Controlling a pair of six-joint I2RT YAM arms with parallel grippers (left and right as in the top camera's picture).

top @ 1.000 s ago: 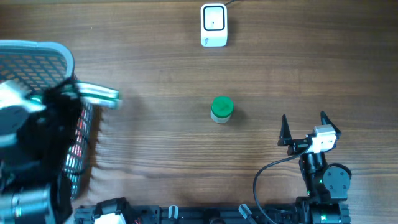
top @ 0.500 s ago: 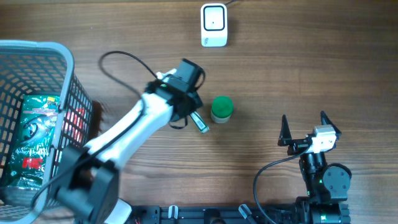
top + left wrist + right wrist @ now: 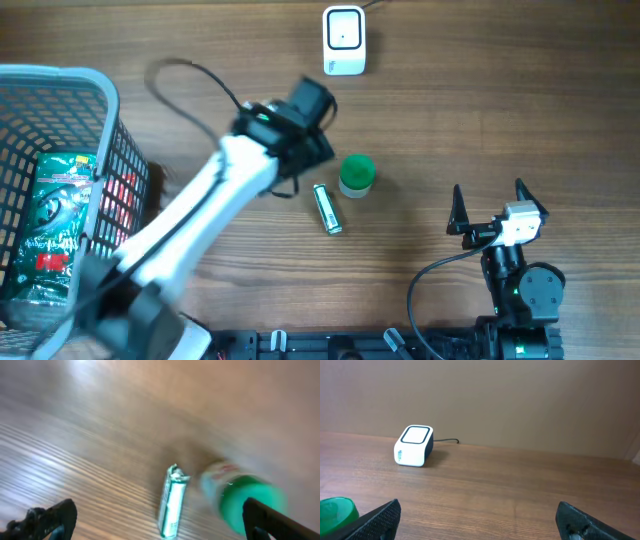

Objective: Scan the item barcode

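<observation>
Lying beside green-capped bottle (image 3: 357,175), silver-green tube (image 3: 327,209), its print unreadable

Two arms in white and black, each with a black cable.

The left arm (image 3: 200,205) has a long white link, and a black wrist block (image 3: 300,112) sits at its 1 o'clock end. A thin black looped cable (image 3: 205,72) runs at 10 o'clock from this block. The left fingers (image 3: 50,517) look black and blurred. The right arm (image 3: 528,290) is black with round joint housings. It has a small white block (image 3: 515,222) at 12 o'clock, two pointed black right fingers (image 3: 458,212) and a curved black cable (image 3: 412,298) at 9 o'clock.
</observation>
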